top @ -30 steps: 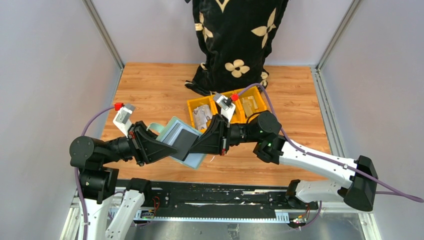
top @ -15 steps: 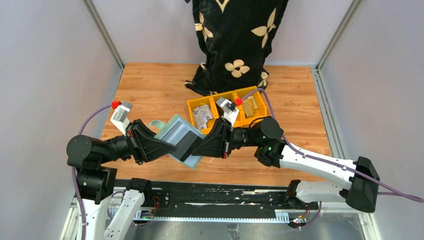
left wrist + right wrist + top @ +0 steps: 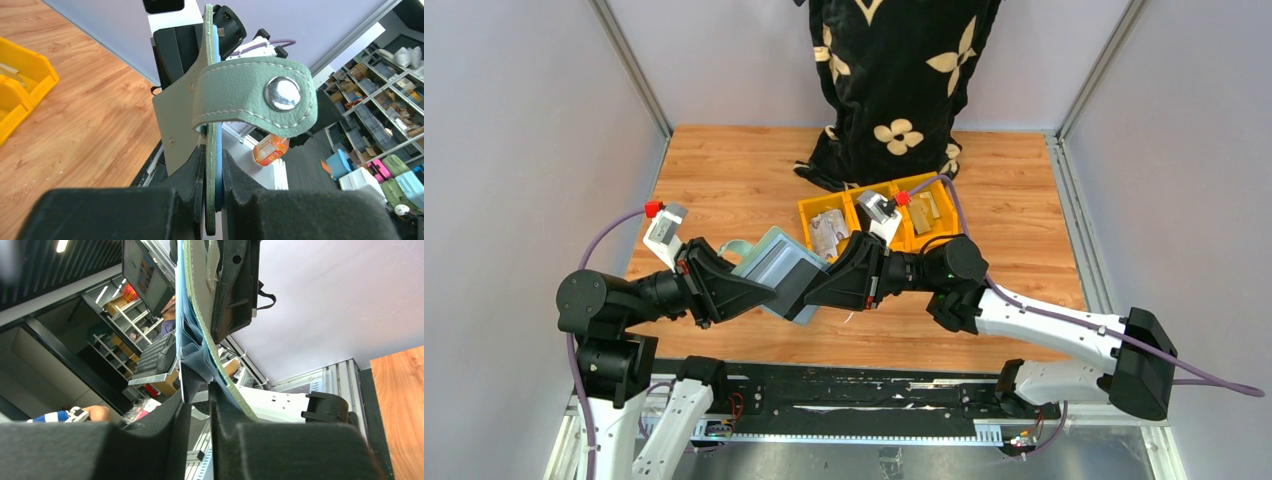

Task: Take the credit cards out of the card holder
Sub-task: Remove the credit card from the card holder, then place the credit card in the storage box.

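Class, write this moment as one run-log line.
left gripper: shut on card holder | right gripper: at holder's edge, grip unclear | holder: upright, mid-air

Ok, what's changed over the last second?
The card holder shifted slightly left and toward the back, lifted a little. The left gripper stayed clamped on its edge. The right gripper stayed at the opposite edge, and its grip is unclear. The yellow bins did not move.

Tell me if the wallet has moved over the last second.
Yes. Seen from above, the wallet has shifted slightly away from the near edge of the table and a little left; the yellow bins beside it have not moved.
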`<state>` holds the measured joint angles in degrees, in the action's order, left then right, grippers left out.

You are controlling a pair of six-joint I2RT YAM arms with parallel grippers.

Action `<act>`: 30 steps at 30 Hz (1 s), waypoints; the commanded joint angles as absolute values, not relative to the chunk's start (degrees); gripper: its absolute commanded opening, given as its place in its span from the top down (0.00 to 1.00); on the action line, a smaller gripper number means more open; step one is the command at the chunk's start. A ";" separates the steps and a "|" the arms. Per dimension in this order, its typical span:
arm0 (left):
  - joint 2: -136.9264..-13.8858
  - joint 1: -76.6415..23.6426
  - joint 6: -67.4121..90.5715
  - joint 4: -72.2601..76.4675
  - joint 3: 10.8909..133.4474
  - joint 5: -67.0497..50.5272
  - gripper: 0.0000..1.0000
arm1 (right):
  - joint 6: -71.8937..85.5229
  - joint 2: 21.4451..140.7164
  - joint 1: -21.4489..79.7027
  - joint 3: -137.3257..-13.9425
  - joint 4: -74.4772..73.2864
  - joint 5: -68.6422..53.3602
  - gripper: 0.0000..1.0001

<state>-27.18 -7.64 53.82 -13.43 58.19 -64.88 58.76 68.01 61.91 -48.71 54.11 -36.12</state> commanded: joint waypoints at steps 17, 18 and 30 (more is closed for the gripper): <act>-29.08 -7.76 31.64 -31.68 66.89 -54.73 1.00 | 51.14 55.55 53.99 -41.37 31.92 -39.94 1.00; -28.95 -7.74 30.30 -32.60 67.14 -53.53 1.00 | 50.29 54.60 52.10 -41.49 29.35 -41.06 1.00; -27.89 -7.73 17.99 -42.68 67.55 -53.17 1.00 | 17.33 66.63 30.52 -66.13 -26.31 -27.00 1.00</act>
